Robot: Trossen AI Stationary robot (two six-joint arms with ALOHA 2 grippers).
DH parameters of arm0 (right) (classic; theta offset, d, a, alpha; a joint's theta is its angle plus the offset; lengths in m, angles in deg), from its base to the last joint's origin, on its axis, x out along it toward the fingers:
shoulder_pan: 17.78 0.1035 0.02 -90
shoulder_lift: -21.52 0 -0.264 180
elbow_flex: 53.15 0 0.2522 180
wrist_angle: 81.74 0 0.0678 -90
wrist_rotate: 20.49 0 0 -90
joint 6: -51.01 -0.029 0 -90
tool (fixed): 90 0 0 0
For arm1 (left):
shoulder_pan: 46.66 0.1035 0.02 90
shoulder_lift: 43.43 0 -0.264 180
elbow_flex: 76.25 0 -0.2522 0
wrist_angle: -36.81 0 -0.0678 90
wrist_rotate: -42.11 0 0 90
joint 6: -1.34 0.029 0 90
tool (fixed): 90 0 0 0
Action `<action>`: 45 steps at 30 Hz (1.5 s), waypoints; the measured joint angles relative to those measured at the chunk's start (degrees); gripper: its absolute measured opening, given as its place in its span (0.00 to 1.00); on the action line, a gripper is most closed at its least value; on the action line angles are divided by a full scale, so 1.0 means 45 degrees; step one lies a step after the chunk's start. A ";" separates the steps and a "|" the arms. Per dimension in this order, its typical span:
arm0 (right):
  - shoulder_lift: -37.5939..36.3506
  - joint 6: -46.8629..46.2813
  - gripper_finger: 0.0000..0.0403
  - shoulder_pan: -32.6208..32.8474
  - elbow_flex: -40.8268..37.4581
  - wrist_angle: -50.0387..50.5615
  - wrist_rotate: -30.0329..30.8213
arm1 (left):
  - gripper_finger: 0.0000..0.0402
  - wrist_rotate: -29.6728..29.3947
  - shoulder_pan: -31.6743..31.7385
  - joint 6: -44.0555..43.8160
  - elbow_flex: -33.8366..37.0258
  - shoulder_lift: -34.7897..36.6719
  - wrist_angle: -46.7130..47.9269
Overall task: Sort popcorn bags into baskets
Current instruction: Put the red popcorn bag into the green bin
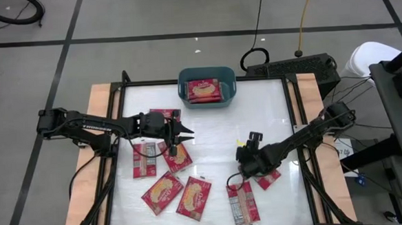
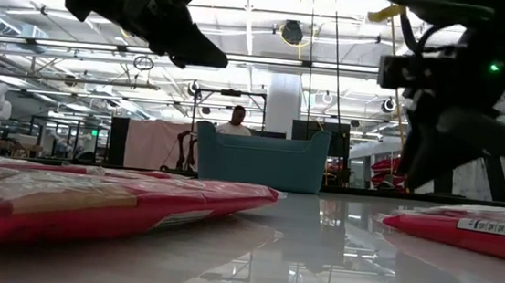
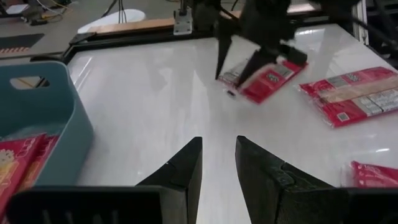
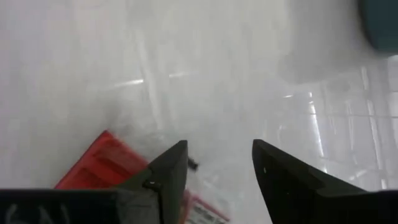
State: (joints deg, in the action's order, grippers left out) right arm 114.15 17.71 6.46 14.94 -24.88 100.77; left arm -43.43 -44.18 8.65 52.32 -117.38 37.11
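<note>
- In the high view the right gripper (image 1: 244,167) covers part of a popcorn bag (image 1: 266,179) at four o'clock on the table; whether its fingers touch it cannot be told
- The left gripper (image 1: 186,135) hides part of a bag (image 1: 178,157) at nine o'clock
- In the right wrist view a red bag (image 4: 102,163) is blurred and half hidden behind the fingers; the teal basket (image 4: 380,25) is cut off by the edge
- In the low view a person (image 2: 236,119) behind the basket is too small to tell more

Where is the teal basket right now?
In the high view the teal basket sits at the table's far edge, centred between the arms, with at least two popcorn bags inside. The low view shows it straight ahead across the table.
</note>
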 joint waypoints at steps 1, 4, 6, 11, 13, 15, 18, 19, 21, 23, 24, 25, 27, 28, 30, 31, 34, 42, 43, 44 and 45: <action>-0.0179 -0.0114 0.43 -0.0039 -0.0001 0.0008 -0.0006 | 0.25 -0.0001 0.0000 0.0000 0.0000 0.0000 0.0096; -0.0840 -0.0832 0.43 0.0067 0.0008 -0.0251 -0.0839 | 0.25 -0.0001 0.0000 -0.0048 0.0000 0.0000 0.0530; -0.1118 -0.1686 0.43 0.0435 0.0008 -0.0298 -0.1967 | 0.25 -0.0001 0.0000 -0.0160 0.0000 0.0000 0.0810; -0.1178 -0.4062 0.43 0.2336 0.0008 -0.0390 -0.4290 | 0.25 -0.0001 0.0000 -0.0427 0.0000 0.0000 0.1060; -0.1177 -0.5118 0.42 0.3126 0.0008 -0.0417 -0.4337 | 0.25 -0.0006 0.0000 -0.0432 0.0000 0.0000 0.0991; -0.1177 -0.5981 0.42 0.3836 0.0008 -0.0442 -0.4339 | 0.25 -0.0006 0.0000 -0.0432 0.0000 0.0000 0.0926; -0.1151 -0.6710 0.42 0.4816 0.0009 -0.0305 -0.4323 | 0.25 -0.0006 0.0000 -0.0503 0.0000 0.0000 0.0766; -0.1095 -0.6752 0.42 0.5131 0.0013 -0.0207 -0.4337 | 0.25 -0.0006 0.0000 -0.0552 0.0000 0.0000 0.0724; -0.1039 -0.6779 0.42 0.5744 0.0013 0.0031 -0.4318 | 0.25 -0.0011 0.0000 -0.0646 0.0000 0.0000 0.0622; -0.1070 -0.6997 0.42 0.6174 0.0013 0.0353 -0.4266 | 0.25 -0.0011 0.0000 -0.0656 0.0000 0.0000 0.0520; -0.1080 -0.7225 0.42 0.6334 0.0013 0.0532 -0.4212 | 0.25 -0.0011 0.0000 -0.0656 0.0000 0.0000 0.0501; -0.1073 -0.7461 0.42 0.6475 0.0014 0.0713 -0.4118 | 0.25 -0.0011 0.0000 -0.0656 0.0000 0.0000 0.0492; -0.1051 -0.7683 0.42 0.6737 0.0013 0.1068 -0.3945 | 0.25 -0.0014 0.0000 -0.0667 0.0000 0.0000 0.0330; -0.1060 -0.7692 0.42 0.6820 0.0015 0.1224 -0.3908 | 0.25 -0.0015 0.0000 -0.0670 0.0000 0.0000 0.0251; -0.1070 -0.7594 0.42 0.6929 0.0017 0.1513 -0.3893 | 0.25 -0.0016 0.0000 -0.0680 0.0000 0.0000 0.0145; -0.1062 -0.7353 0.43 0.6962 0.0013 0.1622 -0.3904 | 0.25 -0.0016 0.0000 -0.0689 0.0000 0.0000 0.0082; -0.1070 -0.6738 0.45 0.6997 -0.0160 0.1486 -0.3871 | 0.25 -0.0016 0.0000 -0.0699 -0.0005 0.0000 -0.0082; -0.1070 -0.6184 0.60 0.6963 -0.1357 0.0523 -0.3556 | 0.25 -0.0016 0.0000 -0.0731 -0.0005 -0.0005 -0.0039; -0.1075 -0.6051 0.61 0.6963 -0.1498 0.0357 -0.3518 | 0.25 -0.0016 0.0000 -0.0732 -0.0005 -0.0005 -0.0040; -0.1095 -0.6009 0.61 0.6963 -0.1625 0.0246 -0.3362 | 0.25 -0.0016 0.0000 -0.0717 -0.0005 -0.0005 -0.0036; -0.1116 -0.6000 0.61 0.6968 -0.1758 0.0148 -0.3225 | 0.25 -0.0016 0.0000 -0.0709 -0.0005 -0.0005 -0.0036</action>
State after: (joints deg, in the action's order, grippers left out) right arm 109.13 -9.29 37.81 7.03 -24.22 86.26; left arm -43.50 -44.18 5.46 52.29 -117.40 36.94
